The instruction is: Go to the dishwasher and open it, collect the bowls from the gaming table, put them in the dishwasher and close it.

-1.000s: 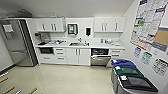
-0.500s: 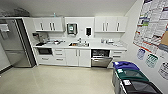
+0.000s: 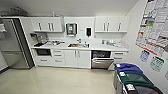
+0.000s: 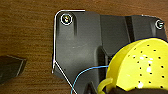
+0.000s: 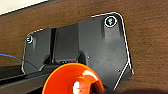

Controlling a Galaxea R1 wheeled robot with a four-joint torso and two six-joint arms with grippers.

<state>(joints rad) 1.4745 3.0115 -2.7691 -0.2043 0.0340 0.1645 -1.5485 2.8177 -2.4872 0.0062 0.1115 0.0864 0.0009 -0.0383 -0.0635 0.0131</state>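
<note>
The dishwasher (image 3: 101, 63) sits under the white counter, right of the sink cabinet. Its steel door leans open and the dark interior shows above it. In the left wrist view a yellow perforated bowl (image 4: 140, 65) with a small loop handle hangs close in front of the camera, above the robot's dark plate, and my left gripper is shut on it. The right wrist view has an orange bowl (image 5: 72, 78) in the same close position, held by my right gripper. The gaming table is out of view.
A steel fridge (image 3: 13, 45) stands at the left. White cabinets and drawers (image 3: 75, 58) line the back wall under a cluttered counter with a sink (image 3: 78, 45). Waste bins with blue, green and dark lids (image 3: 132, 77) stand along the right wall, under posters. Pale floor (image 3: 62, 80) lies ahead.
The whole head view has shifted slightly, with the bins sliding toward the lower right; the camera is moving toward the counter. The dishwasher door stays open.
</note>
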